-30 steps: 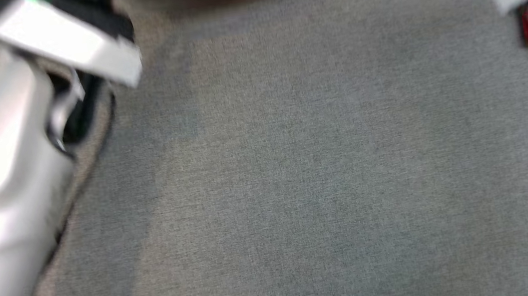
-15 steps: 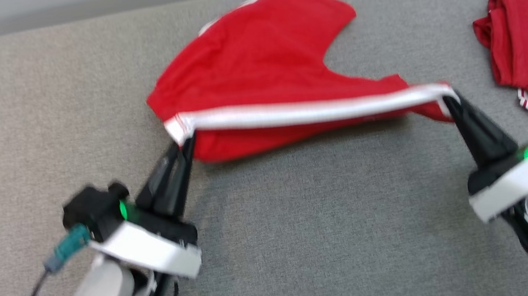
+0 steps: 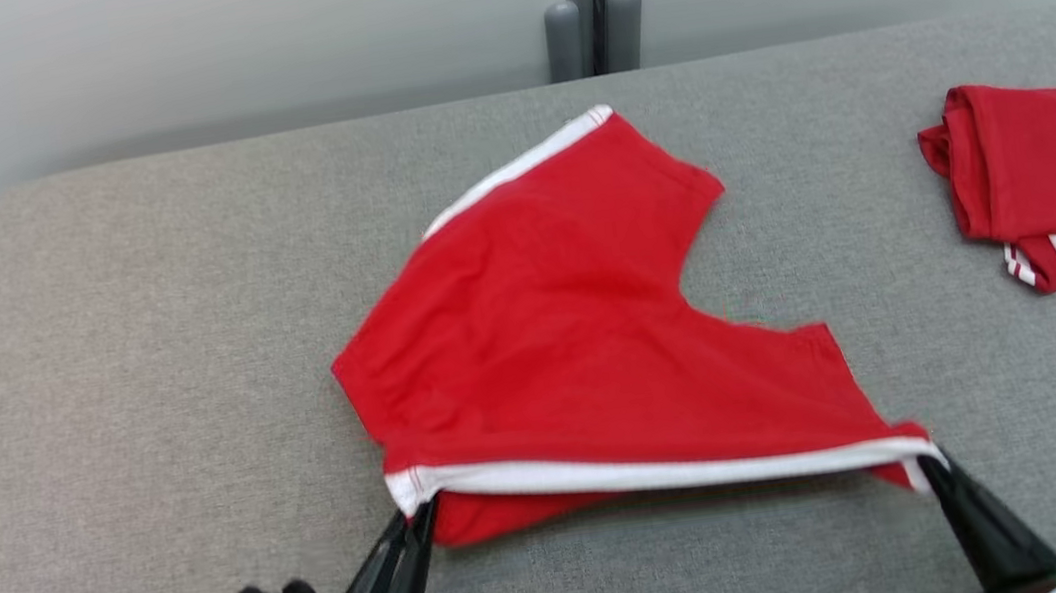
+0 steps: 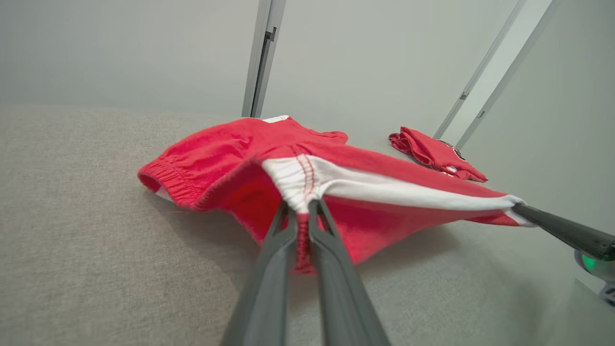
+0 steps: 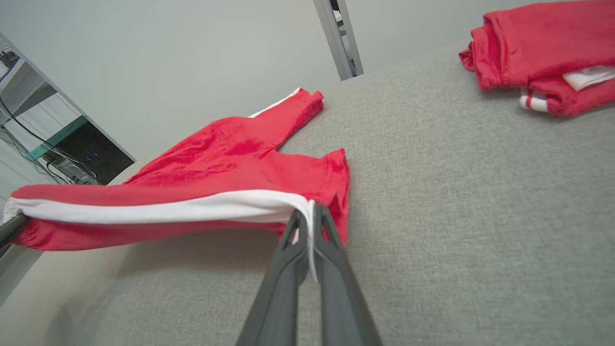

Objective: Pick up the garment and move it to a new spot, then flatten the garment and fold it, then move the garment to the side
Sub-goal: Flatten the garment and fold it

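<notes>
Nearest the robot, the left gripper (image 3: 412,524) is clamped on the waistband end of the white side stripe (image 3: 650,473) of the shorts (image 3: 573,331). The right gripper (image 3: 934,470) is pinched tight on the stripe's other end, at the leg hem. Held so, the two grips pull that near edge taut and raise it just off the grey padded table (image 3: 96,390), likely so the cloth can be dragged or spread without bunching. Beyond the stripe the rest of the shorts lies fairly smooth on the table, the second leg angling away toward the far side. Well apart from the shorts, to their far right, a folded red garment (image 3: 1047,172) rests, apparently set aside. Behind the shorts, past the table's far edge, a grey post (image 3: 594,16) stands against the pale wall (image 3: 156,60).
</notes>
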`<state>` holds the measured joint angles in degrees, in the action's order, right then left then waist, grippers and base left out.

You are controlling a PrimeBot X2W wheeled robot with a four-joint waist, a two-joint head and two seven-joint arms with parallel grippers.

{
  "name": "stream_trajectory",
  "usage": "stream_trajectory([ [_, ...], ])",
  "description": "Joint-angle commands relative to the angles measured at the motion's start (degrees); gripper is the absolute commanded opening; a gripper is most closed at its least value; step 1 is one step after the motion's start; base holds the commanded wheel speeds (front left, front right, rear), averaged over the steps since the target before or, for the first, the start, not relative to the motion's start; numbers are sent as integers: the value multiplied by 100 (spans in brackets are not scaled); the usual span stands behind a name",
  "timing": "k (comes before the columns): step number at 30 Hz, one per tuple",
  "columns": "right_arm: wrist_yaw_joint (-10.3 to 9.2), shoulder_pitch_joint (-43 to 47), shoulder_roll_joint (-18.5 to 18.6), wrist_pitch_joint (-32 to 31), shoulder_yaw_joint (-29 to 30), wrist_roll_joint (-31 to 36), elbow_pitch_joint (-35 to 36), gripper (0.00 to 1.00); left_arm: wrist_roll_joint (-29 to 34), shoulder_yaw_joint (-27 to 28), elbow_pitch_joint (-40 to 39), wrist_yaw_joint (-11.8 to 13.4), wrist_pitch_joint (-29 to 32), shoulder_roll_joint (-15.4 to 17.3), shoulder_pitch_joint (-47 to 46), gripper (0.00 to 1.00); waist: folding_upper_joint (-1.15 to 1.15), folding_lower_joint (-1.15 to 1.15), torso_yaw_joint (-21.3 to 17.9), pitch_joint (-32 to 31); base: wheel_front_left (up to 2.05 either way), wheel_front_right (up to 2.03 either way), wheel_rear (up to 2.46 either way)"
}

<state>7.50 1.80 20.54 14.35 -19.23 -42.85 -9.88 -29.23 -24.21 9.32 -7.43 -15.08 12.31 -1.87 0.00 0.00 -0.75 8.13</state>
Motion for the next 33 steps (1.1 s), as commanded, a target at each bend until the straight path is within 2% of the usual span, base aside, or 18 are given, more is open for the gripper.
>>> stream_trajectory([
  [1,-1,151,-29,-38,71,56,74,0,11,36,-19,2,-8,47,108,0,0,0,21,-76,0,0,0],
  [6,-1,884,-269,-325,387,282,523,0,14,-17,-138,-1,-7,31,608,0,0,0,50,-220,0,0,0],
  [9,-1,1003,-301,-427,479,345,670,0,25,-49,-171,-1,-8,41,680,0,0,0,84,-244,0,0,0],
  [15,-1,659,-235,-640,757,546,992,0,47,-159,-254,-2,-7,-64,416,0,0,0,293,-220,0,0,0],
  [24,0,-1125,229,-988,570,821,694,0,229,-107,-50,-2,-7,-401,-522,0,0,0,714,167,0,0,0],
  [30,0,-2593,432,-1106,201,861,-145,0,315,83,380,-2,-5,-720,-1242,0,0,0,1035,563,0,0,0],
  [33,0,-3281,414,-1093,4,856,-749,0,254,94,671,-3,-5,-827,-1612,0,0,0,1167,763,0,0,0],
])
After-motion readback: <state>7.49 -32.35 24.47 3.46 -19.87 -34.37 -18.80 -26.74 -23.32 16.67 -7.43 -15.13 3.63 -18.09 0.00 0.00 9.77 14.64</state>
